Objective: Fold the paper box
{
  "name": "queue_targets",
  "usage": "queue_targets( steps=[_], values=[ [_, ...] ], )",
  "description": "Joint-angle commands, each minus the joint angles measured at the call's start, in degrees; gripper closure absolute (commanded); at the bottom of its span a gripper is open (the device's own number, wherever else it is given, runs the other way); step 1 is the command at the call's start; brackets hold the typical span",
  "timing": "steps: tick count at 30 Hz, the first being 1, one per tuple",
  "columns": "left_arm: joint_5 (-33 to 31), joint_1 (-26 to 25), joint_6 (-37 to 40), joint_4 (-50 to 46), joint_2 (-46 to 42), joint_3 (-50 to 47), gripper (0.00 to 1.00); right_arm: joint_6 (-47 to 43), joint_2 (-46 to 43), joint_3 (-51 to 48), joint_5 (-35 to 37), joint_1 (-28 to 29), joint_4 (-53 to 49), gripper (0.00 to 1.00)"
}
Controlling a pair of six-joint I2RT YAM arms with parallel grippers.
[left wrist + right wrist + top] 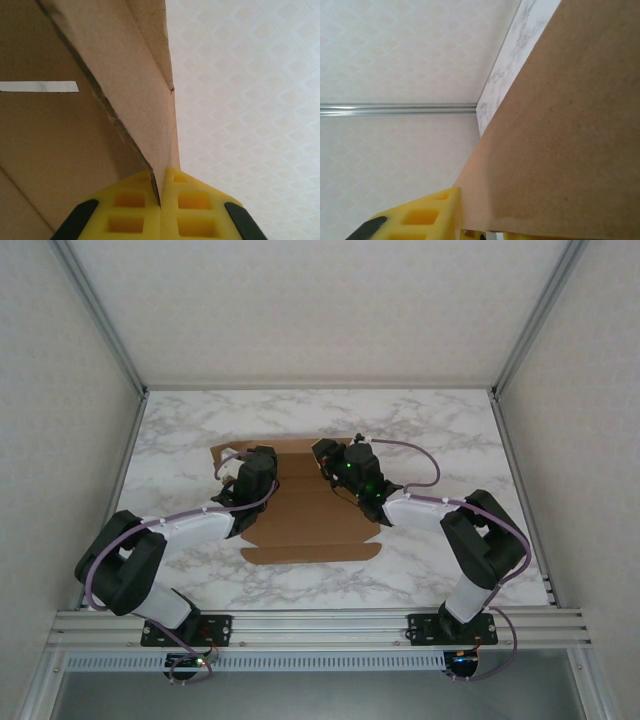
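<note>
A partly folded brown paper box [310, 525] lies mid-worktop [440, 430], between two robot arms. The left end effector [160, 177] is pinched tight on a raised flap at the box's far left corner. The right end effector [328, 453] presses against a flap at the far edge; I cannot tell whether it grips.

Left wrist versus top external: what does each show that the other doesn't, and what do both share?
Left wrist view: the left gripper shut on a raised flap edge of the paper box, plus a slit with marble showing through. Top external view: most of the box's outline, with the right gripper at its far edge. Shared: the brown cardboard and the left gripper on it.
</note>
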Motion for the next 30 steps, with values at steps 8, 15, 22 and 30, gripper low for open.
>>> queue_targets(
  steps=[8,15,22,30],
  values=[
    [4.73,-0.78,3.48,-7.15,-0.52,-2.83,0.91,1.15,-0.08,-0.32,4.55,0.86,1.97,0.89],
    [4.71,-0.25,13.26,-15.17,-6.81,-1.33,0.57,-1.49,-3.36,-3.61,7.12,-0.35,-0.90,0.93],
    [12.80,0.27,34.78,-27.46,-12.90,4.51,0.50,-5.60,-7.40,-5.88,7.19,-1.81,-4.69,0.92],
    [21.82,5.88,55.87,-39.96,-17.94,15.49,0.47,-10.85,-11.97,-5.34,6.73,-3.02,-13.35,0.94]
  ],
)
